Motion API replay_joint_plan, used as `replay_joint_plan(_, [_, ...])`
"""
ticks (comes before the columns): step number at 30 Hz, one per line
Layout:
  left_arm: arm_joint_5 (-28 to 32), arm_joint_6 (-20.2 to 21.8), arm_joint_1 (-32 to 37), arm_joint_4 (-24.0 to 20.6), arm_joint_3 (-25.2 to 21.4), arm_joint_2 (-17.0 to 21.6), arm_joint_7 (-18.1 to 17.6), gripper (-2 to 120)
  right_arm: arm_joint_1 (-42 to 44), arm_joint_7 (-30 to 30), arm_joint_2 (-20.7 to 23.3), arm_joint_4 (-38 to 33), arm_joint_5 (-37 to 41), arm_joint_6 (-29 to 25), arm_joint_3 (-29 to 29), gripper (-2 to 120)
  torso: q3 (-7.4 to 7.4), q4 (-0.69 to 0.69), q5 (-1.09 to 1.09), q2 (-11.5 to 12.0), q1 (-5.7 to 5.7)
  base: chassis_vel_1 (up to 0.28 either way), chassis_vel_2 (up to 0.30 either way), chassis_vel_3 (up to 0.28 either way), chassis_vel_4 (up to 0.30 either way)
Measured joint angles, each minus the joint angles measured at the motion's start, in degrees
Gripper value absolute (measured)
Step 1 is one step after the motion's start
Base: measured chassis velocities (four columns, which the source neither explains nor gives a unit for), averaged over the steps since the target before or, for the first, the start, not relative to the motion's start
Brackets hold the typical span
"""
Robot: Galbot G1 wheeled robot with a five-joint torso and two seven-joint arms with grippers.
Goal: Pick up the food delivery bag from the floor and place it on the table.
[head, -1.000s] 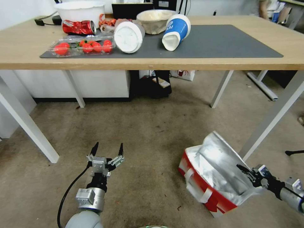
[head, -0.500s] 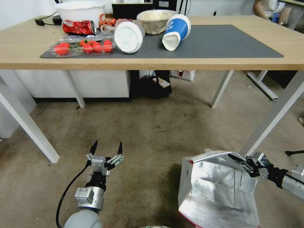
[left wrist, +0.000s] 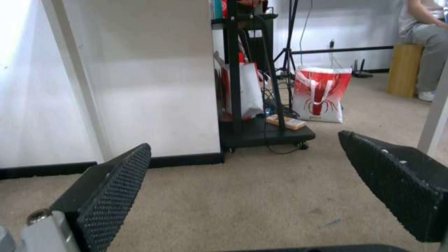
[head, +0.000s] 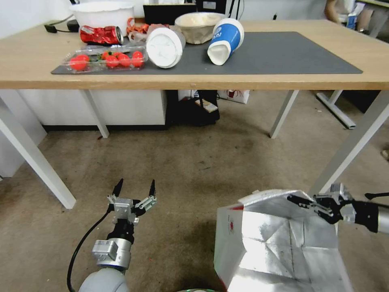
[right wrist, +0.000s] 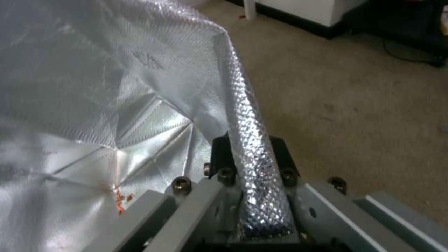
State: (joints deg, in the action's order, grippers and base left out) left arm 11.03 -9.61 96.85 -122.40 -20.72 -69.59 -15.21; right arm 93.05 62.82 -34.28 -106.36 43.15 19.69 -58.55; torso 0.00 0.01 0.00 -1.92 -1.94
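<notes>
The right end effector (head: 302,200) is pinching the foil rim of the food delivery bag (head: 279,239), and the bag hangs from it at the near right, in front of the desk (head: 194,79). Its mouth gapes toward me, showing the creased silver lining, with one white outer wall and a small red logo on the left side. From the right wrist view the fingers (right wrist: 219,154) are pressed together on a folded strip of the quilted foil edge (right wrist: 252,140), with the lining spread out beside it and the floor (right wrist: 355,91) beyond. The bag's bottom runs out of sight, so I cannot tell whether it touches the floor.

The left end effector (head: 135,187) hovers low over the floor at the near left, well apart from the bag, its two black fingers (left wrist: 117,182) spread and holding nothing.

On the far desk, a dark grey mat (head: 283,52) carries a tipped blue-and-white cup (head: 225,40), a white lidded cup (head: 165,46) and a clear box of tomatoes (head: 105,60).
</notes>
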Motion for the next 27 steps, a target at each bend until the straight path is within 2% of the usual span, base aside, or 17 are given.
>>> replay_joint_plan(7, [0.38, 0.25, 0.06, -0.34, -0.28, -0.23, 1.05, 100, -4.3, 5.77, 2.81, 3.44, 0.75, 1.65, 1.74, 0, 0.0, -0.01, 0.0, 0.0, 0.0, 0.0, 0.0, 0.0, 0.0])
replay_joint_plan(10, [0.94, 0.66, 0.11, -0.71, -0.51, -0.21, 1.33, 100, -6.47, 10.04, 3.85, 5.56, 2.11, 2.75, 2.92, 0, 0.0, -0.01, 0.01, 0.0, 0.0, 0.0, 0.0, 0.0, 0.0])
replay_joint_plan(27, [2.69, 2.71, -0.13, -1.75, -1.1, -0.24, 1.87, 100, -7.99, 13.54, 4.09, 7.34, 3.72, 3.77, 3.9, 0, 0.0, -0.01, 0.0, 0.0, 0.0, 0.0, 0.0, 0.0, 0.0])
